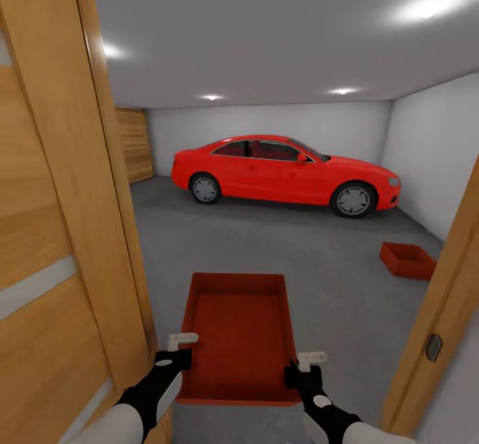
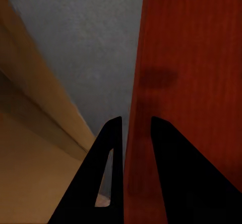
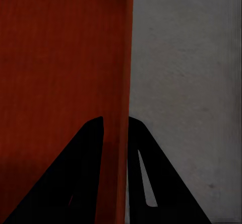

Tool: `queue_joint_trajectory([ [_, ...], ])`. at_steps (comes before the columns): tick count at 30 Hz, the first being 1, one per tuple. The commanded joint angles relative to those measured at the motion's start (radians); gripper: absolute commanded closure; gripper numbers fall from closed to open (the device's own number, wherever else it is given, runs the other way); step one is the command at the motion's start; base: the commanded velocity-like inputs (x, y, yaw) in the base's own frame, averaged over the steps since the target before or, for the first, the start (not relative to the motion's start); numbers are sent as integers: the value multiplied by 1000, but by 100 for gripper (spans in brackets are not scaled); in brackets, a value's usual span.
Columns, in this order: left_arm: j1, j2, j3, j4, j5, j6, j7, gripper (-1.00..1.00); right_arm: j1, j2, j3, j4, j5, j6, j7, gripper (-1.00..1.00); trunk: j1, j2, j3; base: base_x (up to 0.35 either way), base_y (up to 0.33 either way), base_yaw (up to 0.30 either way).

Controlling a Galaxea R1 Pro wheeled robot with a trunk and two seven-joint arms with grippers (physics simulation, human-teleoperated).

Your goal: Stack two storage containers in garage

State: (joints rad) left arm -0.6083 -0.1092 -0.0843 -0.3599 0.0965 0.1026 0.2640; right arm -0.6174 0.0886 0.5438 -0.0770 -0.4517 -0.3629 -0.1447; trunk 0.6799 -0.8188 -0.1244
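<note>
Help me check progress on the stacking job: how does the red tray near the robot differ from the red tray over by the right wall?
The near tray is held off the floor, left gripper and right gripper each clamped on a side wall; the far tray rests on the grey floor, untouched. The near tray sits in the doorway, the far one inside near the white wall. Both are orange-red, open-topped, low-walled and empty.

1 orange-red storage container (image 1: 241,331) is held level in the doorway, open top up, its thin side walls (image 2: 132,133) pinched at the near end. The 2nd container (image 1: 407,260) sits flat on the garage's dark grey concrete floor (image 1: 279,244), far right, near the white wall.
</note>
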Motion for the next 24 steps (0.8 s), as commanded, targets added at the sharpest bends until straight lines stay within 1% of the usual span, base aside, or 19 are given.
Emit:
queue_joint_trajectory([
  [1,-1,0,3,-8,-8,7,12,100,-1,0,-15,5,-28,-5,-8,100,0,-1,-2,0,0,-238],
  [9,-1,0,3,-8,-8,7,12,100,-1,0,-15,5,-28,-5,-8,100,0,-1,-2,0,0,-213],
  [18,-1,0,3,-8,-8,7,12,100,-1,0,-15,5,-28,-5,-8,100,0,-1,-2,2,0,-18],
  [24,-1,0,3,-8,-6,7,12,100,-1,0,-15,5,-28,-5,-8,100,0,-1,-2,151,116,0],
])
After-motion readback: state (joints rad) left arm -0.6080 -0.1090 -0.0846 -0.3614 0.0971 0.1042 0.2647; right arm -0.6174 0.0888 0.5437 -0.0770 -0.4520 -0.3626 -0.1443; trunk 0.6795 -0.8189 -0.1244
